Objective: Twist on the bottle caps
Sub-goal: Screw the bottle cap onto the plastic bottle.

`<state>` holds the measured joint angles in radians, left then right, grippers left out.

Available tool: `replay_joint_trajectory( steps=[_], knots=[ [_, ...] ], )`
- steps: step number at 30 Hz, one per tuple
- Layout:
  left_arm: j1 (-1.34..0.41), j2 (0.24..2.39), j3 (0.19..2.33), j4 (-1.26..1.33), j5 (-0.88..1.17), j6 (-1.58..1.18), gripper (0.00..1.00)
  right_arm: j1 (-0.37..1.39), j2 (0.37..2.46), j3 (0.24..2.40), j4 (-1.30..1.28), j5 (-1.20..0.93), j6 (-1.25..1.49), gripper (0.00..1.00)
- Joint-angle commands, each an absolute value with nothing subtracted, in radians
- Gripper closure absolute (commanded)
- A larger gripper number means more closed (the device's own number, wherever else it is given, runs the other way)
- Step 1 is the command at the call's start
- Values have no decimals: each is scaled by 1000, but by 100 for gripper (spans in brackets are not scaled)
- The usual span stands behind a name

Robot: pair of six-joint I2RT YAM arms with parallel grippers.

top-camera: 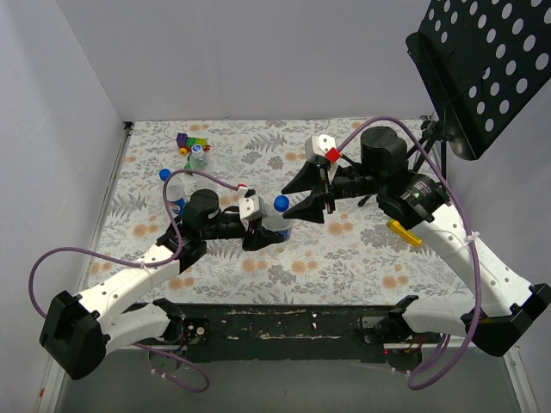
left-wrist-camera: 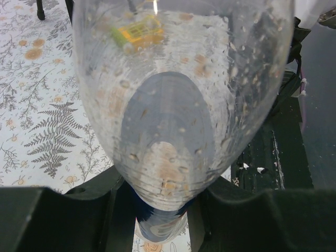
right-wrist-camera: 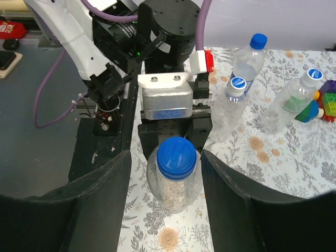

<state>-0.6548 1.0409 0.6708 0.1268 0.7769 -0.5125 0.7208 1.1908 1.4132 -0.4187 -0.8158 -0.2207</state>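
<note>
Cap (right-wrist-camera: 177,157) on bottle (right-wrist-camera: 173,197); left gripper (left-wrist-camera: 160,210) clamps bottle, right gripper (right-wrist-camera: 165,173) jaws apart astride cap; skewed grip may cross-thread.

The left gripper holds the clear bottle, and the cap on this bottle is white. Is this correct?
Not quite. The left gripper does hold the clear bottle, but the cap on it is blue, not white. The right wrist view shows this.

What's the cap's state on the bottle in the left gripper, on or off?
On: the blue cap sits atop the held bottle. Tightness: cannot tell.
</note>
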Motion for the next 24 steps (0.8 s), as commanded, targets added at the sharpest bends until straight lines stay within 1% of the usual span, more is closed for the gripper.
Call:
replay_joint_trajectory(
  steps=[1,6,9,12,15,19,22,24],
  knots=[
    [-658,1023,710,123,818,-495,76,718,1207,1473,-410,-897,-239,39],
    [-658,1022,710,123,824,-494,76,718,1221,1479,-399,-900,-235,48],
    [-658,1020,710,123,827,-492,76,718,1230,1480,-402,-894,-236,48],
    [-658,1019,710,121,828,-492,76,718,1235,1480,-403,-896,-236,51],
    [-658,1017,710,121,828,-492,76,718,1241,1477,-406,-897,-232,59],
    [-658,1014,712,121,802,-492,76,718,1238,1477,-403,-878,-218,80],
    [-661,1003,704,135,730,-503,76,718,1232,1471,-407,-824,-199,88],
    [-666,997,698,146,652,-509,75,722,1223,1453,-408,-743,-186,92]
  ],
)
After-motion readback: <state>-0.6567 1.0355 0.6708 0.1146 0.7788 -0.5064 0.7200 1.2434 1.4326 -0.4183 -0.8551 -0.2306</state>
